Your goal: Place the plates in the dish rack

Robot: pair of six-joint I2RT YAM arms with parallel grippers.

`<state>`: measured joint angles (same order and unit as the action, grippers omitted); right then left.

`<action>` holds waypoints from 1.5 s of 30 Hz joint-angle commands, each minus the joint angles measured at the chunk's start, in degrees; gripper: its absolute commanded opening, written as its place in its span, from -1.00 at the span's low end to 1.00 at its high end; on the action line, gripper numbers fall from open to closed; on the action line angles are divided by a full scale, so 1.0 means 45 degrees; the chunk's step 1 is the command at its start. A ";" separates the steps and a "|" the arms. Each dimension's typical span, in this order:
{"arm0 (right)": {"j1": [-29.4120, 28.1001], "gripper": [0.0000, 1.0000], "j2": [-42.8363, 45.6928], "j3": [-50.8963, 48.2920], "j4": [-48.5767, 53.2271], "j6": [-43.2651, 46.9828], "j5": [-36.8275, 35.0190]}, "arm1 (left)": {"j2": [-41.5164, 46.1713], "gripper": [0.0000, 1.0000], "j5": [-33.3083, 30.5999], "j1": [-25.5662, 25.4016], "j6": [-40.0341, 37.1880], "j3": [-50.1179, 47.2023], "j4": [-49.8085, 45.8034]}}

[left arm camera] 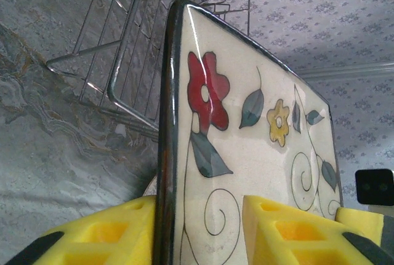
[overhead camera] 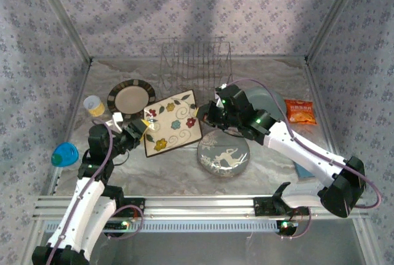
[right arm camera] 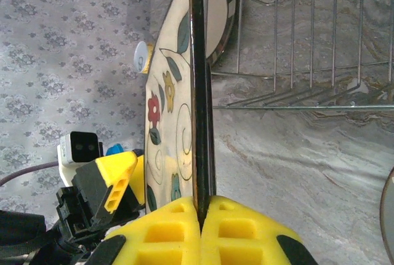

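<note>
The square plate (overhead camera: 173,122) — cream, dark-edged, with red and yellow flowers — is clamped at one edge by the right pincer, with the left pincer (left arm camera: 203,228) still part open around the opposite edge. One dish rack (overhead camera: 194,62) stands beyond both. There are four plates — this one, a brown-rimmed plate (overhead camera: 131,96) beyond the left pincer, and a deer plate (overhead camera: 223,152) and a grey-blue plate (overhead camera: 272,101) near the right.
</note>
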<state>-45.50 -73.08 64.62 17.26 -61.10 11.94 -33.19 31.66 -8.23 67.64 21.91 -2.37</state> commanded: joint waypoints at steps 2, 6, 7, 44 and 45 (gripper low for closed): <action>-0.0252 -1.00 -0.0427 0.0013 -0.2364 -0.0442 0.1385 | 0.0163 -0.22 0.2977 -0.0378 0.0556 0.1385 0.3477; -0.0202 -1.00 -0.0602 0.0035 -0.2499 -0.0441 0.1534 | 0.0056 -0.24 0.3309 -0.0379 0.0478 0.1553 0.3605; -0.0202 -1.00 -0.0642 0.0054 -0.2526 -0.0445 0.1562 | 0.0035 -0.31 0.3353 -0.0381 0.0473 0.1581 0.3640; 0.0134 -1.00 -0.1312 0.0174 -0.2387 0.0043 0.2072 | -0.0344 -1.00 0.3116 -0.0418 -0.0038 0.2011 0.3316; 0.0161 -1.00 -0.1306 0.0162 -0.2456 0.0053 0.2118 | -0.0358 -1.00 0.3067 -0.0434 -0.0070 0.2077 0.3271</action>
<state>-42.85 -77.49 64.40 12.71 -61.49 15.07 -35.55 31.64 -7.46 69.95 25.52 0.25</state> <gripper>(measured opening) 0.051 0.110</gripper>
